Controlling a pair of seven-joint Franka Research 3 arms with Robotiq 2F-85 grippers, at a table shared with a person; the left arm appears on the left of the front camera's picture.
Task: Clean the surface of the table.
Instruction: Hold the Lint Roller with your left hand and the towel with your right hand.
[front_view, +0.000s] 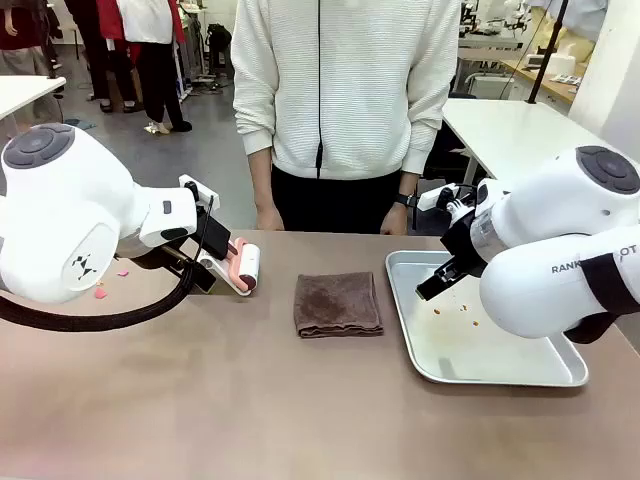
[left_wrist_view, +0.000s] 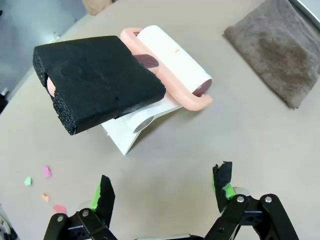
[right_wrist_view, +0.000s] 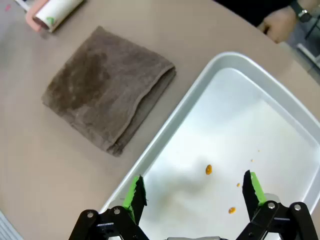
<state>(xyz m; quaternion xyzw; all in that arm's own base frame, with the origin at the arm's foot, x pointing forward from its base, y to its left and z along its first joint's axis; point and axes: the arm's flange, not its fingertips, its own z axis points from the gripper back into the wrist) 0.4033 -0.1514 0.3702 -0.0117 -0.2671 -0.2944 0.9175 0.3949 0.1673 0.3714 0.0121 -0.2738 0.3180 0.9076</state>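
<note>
With left gripper (left_wrist_view: 165, 187) and right gripper (right_wrist_view: 192, 192) both wide open and empty, I judge the smooth, rigid taupe-brown table (front_view: 200, 400), spreading around the folded brown cloth towel (front_view: 338, 303), takes wiping, not gripping.

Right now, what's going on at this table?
Nothing is held. The left end effector hangs open over the table, just short of the pink lint roller on its white stand. The right end effector hangs open over the metal tray holding orange crumbs. A folded brown towel lies between roller and tray. Coloured scraps dot the table; a person stands opposite.
</note>
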